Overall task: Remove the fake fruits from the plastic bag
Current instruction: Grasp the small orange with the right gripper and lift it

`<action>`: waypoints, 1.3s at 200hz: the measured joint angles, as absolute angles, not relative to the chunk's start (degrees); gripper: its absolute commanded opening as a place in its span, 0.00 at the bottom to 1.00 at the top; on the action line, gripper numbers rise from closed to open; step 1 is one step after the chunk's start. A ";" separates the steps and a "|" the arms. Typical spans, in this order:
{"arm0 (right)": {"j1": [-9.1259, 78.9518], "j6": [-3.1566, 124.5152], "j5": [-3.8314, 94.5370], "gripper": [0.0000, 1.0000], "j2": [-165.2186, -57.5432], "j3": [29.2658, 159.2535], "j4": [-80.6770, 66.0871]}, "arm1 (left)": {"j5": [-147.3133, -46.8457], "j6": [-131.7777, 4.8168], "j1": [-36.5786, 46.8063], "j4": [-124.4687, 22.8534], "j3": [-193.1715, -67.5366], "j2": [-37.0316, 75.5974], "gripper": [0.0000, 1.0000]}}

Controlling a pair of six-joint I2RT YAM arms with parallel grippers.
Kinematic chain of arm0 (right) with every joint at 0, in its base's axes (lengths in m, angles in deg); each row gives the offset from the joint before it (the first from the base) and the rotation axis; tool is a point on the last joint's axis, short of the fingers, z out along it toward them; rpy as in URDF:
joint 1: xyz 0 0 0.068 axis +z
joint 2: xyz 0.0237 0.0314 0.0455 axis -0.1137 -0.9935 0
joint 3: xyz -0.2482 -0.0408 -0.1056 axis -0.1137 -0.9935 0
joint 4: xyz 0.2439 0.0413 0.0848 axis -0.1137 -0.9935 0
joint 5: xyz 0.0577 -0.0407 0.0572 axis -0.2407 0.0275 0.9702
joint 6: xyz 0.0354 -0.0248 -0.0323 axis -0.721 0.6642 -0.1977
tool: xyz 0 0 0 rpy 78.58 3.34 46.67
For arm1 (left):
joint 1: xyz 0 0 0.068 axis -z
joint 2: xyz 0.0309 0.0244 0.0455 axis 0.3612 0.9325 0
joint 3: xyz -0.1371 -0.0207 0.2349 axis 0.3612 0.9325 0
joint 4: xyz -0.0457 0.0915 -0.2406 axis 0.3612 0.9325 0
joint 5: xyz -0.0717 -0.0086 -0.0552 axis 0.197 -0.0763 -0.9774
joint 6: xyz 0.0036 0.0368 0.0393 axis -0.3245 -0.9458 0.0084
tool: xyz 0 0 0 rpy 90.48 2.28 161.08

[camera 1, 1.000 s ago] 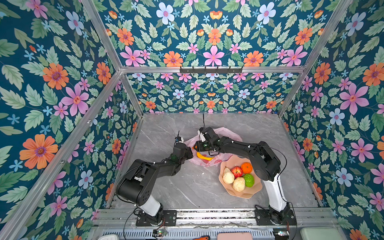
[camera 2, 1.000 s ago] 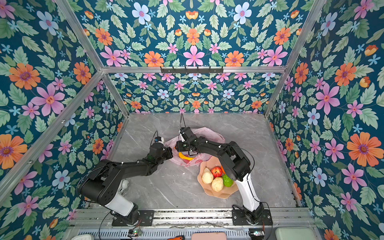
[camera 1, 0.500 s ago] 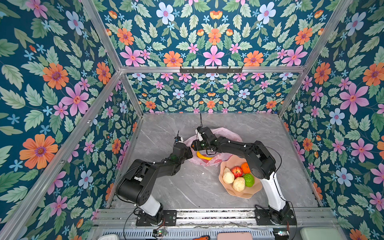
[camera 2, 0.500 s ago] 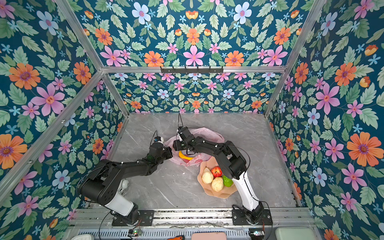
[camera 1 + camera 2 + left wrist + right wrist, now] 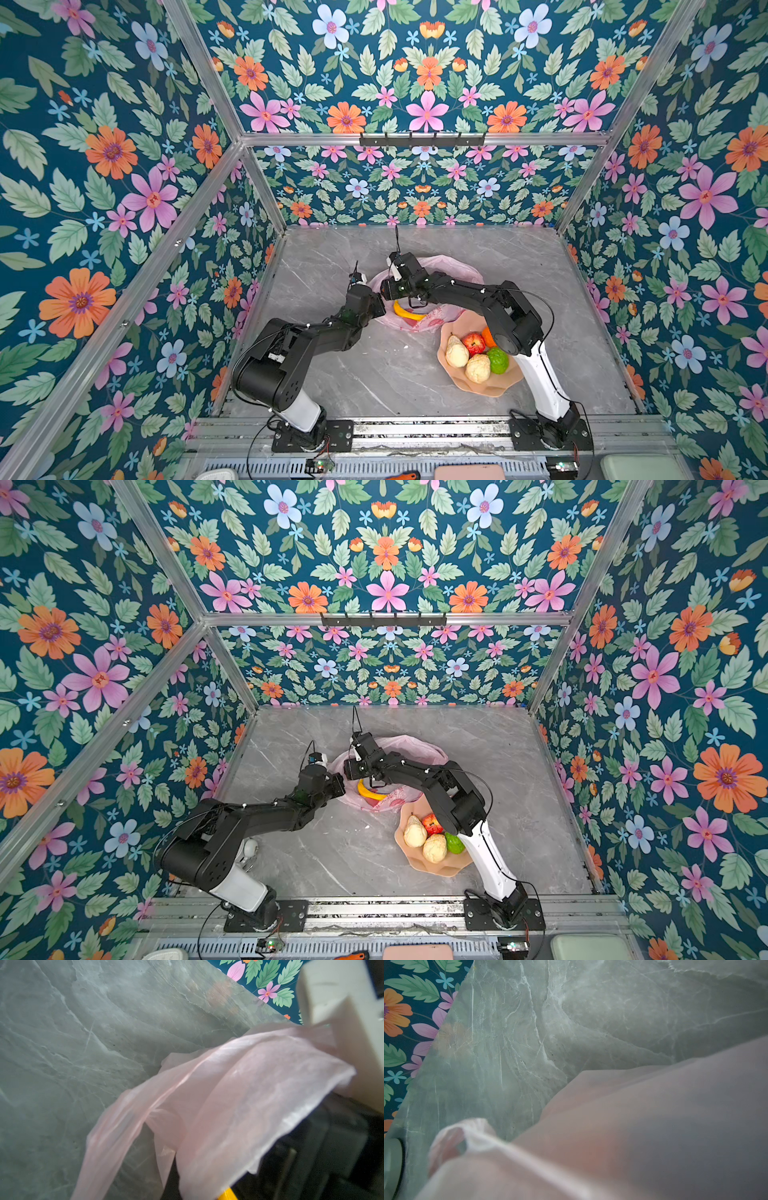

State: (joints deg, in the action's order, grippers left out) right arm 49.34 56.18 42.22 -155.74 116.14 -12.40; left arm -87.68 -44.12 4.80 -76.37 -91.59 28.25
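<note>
Pale pink, crinkly plastic bag (image 5: 432, 272) lies near the middle of the grey marble worktop (image 5: 324, 257), its mouth open upward, with the yellow banana (image 5: 405, 313) inside. Left gripper (image 5: 376, 300) is pressed together on the bag's near-left rim. Right gripper (image 5: 409, 301) reaches into the mouth; whether it is spread cannot be told. Toward the near-right corner, the peach bowl (image 5: 490, 388) holds the red apple (image 5: 473, 341), orange (image 5: 487, 335), green fruit (image 5: 498, 360) and two cream pieces (image 5: 456, 352).

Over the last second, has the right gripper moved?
Yes. In both top views the right gripper has shifted leftward and slightly away from the bowl, staying over the plastic bag.
</note>
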 measured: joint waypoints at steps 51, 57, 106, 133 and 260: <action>49.34 56.62 42.15 0.62 -156.72 117.84 -14.30 | -87.68 -44.14 4.80 -76.32 -91.59 28.21 0.00; 49.34 56.66 42.13 0.61 -156.72 117.89 -14.36 | -87.68 -44.17 4.80 -76.32 -91.59 28.21 0.00; 49.38 57.10 41.13 0.57 -155.61 117.76 -15.65 | -87.65 -44.30 4.80 -76.21 -91.61 28.19 0.00; 49.38 57.39 41.06 0.57 -153.81 117.74 -17.71 | -87.63 -44.32 4.80 -76.15 -91.72 28.19 0.00; 49.38 59.09 42.00 0.56 -133.75 108.66 -35.76 | -87.57 -44.71 4.80 -75.38 -92.16 27.84 0.00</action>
